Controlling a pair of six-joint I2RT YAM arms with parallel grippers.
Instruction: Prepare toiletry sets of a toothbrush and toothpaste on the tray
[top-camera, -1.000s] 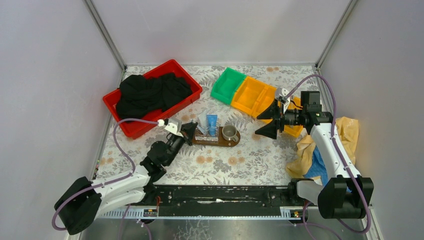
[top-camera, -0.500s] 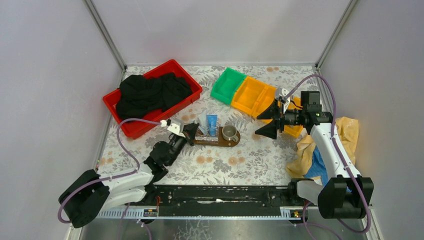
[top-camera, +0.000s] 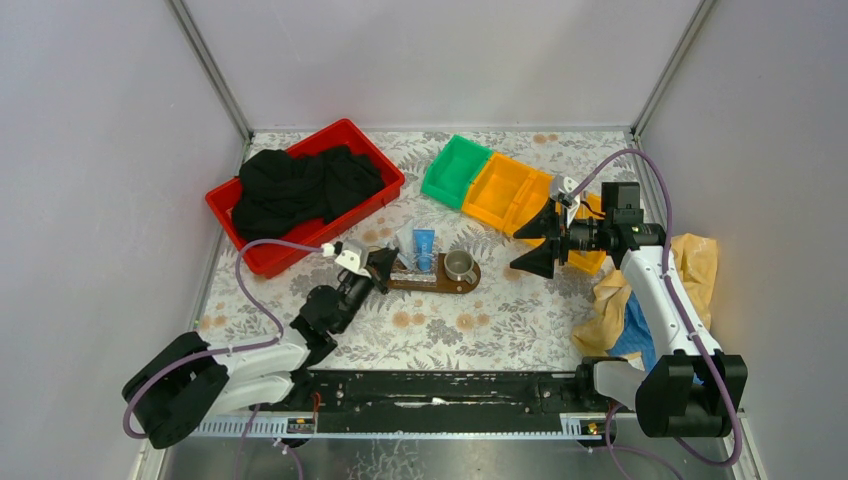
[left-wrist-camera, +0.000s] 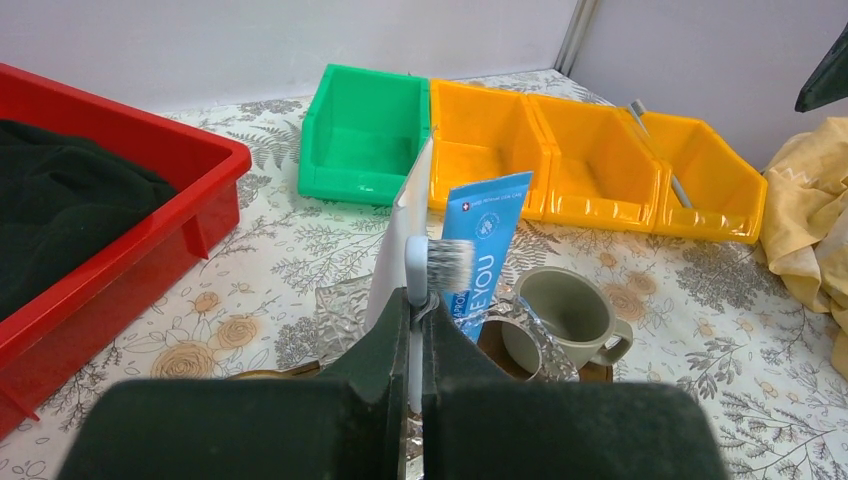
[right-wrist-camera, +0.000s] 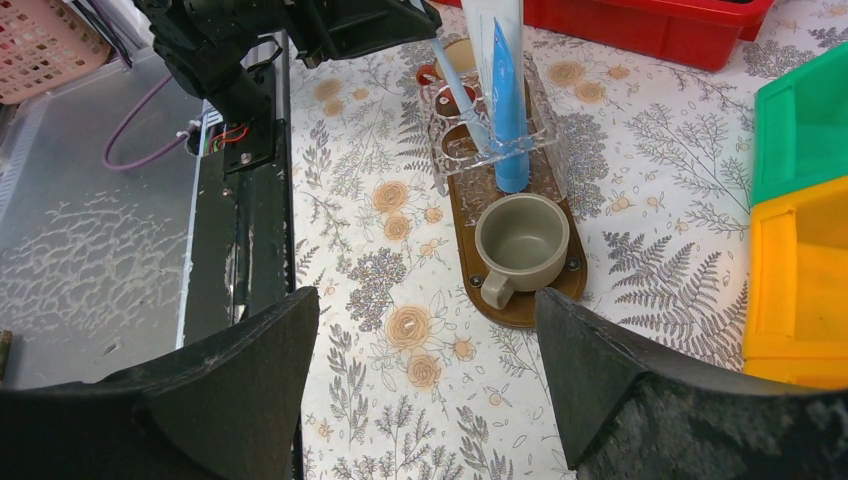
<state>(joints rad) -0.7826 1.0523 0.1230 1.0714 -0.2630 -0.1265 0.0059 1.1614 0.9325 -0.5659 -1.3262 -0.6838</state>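
Observation:
The tray (top-camera: 473, 286) is a dark brown oval board carrying a clear holder (top-camera: 414, 270) and a grey cup (top-camera: 459, 265). Two toothpaste tubes stand in the holder, one whitish (left-wrist-camera: 398, 235) and one blue (left-wrist-camera: 482, 245). My left gripper (left-wrist-camera: 415, 300) is shut on a toothbrush (left-wrist-camera: 441, 263), bristle head up, just in front of the tubes. In the right wrist view the toothbrush (right-wrist-camera: 457, 88) slants down into the holder (right-wrist-camera: 545, 135) beside the blue tube (right-wrist-camera: 505, 110). My right gripper (top-camera: 530, 243) hangs open and empty, right of the tray.
A red crate (top-camera: 380, 165) holding black cloth sits at the back left. A green bin (top-camera: 455, 170) and orange bins (top-camera: 510, 190) stand behind the tray; another toothbrush (left-wrist-camera: 660, 150) lies in the far orange bin. Yellow cloth (top-camera: 695, 265) lies by the right arm.
The left arm's shoulder and elbow have swung slightly right, easing the gripper with the toothbrush closer to the holder. The right arm has not moved.

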